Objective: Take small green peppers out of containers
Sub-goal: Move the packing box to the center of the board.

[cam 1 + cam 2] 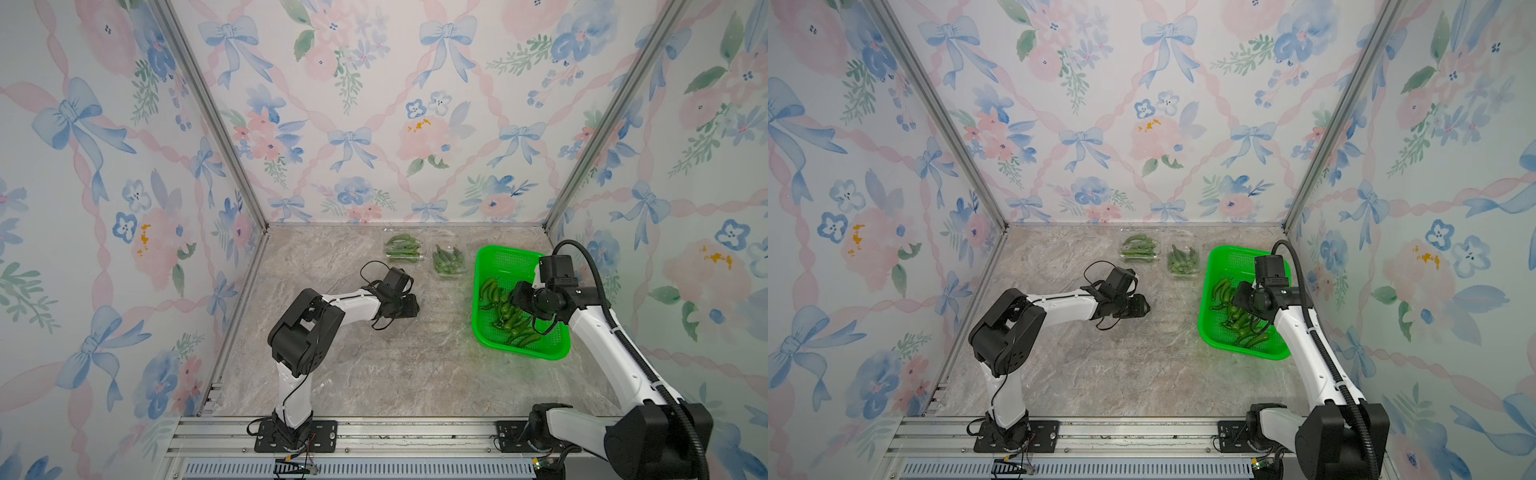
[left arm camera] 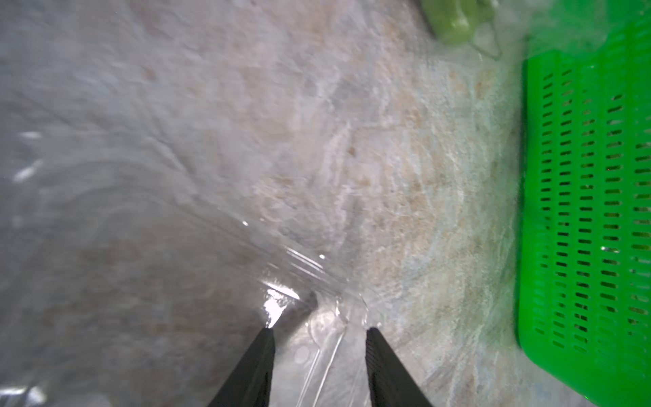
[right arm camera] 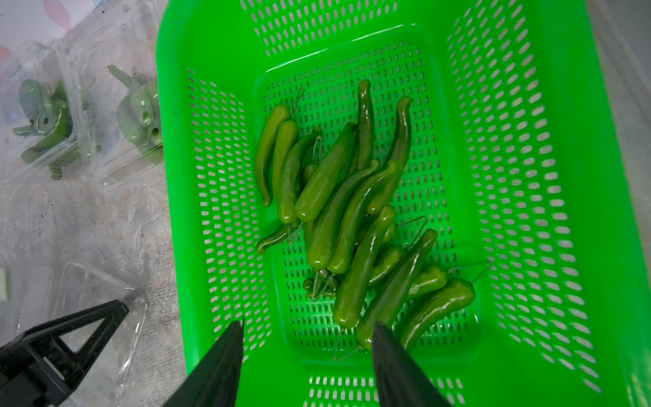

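The right fingers point(image 3: 389, 349) hang spread and empty over the green basket point(image 3: 563, 105), where a heap of small green peppers point(image 3: 352, 211) already lies. The left fingers point(image 2: 260, 359) stand apart with the edge of an empty clear container point(image 2: 299, 275) between them, beside the basket; whether they pinch it I cannot tell. Two filled containers point(image 1: 422, 258) point(image 1: 449, 275) sit on the bench point(image 1: 374, 365) near the basket's far corner. The emptying looks roughly half done. The next move calls for fetching a filled container and tipping its peppers into the basket.
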Available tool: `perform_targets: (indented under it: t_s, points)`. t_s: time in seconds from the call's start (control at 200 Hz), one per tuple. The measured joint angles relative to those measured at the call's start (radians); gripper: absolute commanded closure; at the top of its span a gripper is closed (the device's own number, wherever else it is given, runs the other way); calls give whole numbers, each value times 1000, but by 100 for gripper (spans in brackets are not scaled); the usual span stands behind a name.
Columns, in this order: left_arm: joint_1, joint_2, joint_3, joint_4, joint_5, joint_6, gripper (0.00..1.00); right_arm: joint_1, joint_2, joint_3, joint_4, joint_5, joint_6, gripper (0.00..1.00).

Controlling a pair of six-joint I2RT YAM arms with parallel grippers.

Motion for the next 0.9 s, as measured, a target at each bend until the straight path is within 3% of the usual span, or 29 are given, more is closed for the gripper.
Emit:
perform_targets:
  t_s: [0.275, 0.5, 0.9]
  points:
    - [117, -2, -8, 3, 8, 49, 54, 81, 22, -2, 34, 0, 11, 42]
    - [212, -12, -14, -2, 28, 77, 55, 169, 141, 29, 71, -10, 5, 42]
    - [347, -52, -34, -16, 51, 100, 54, 211, 557, 460, 150, -23, -55, 43]
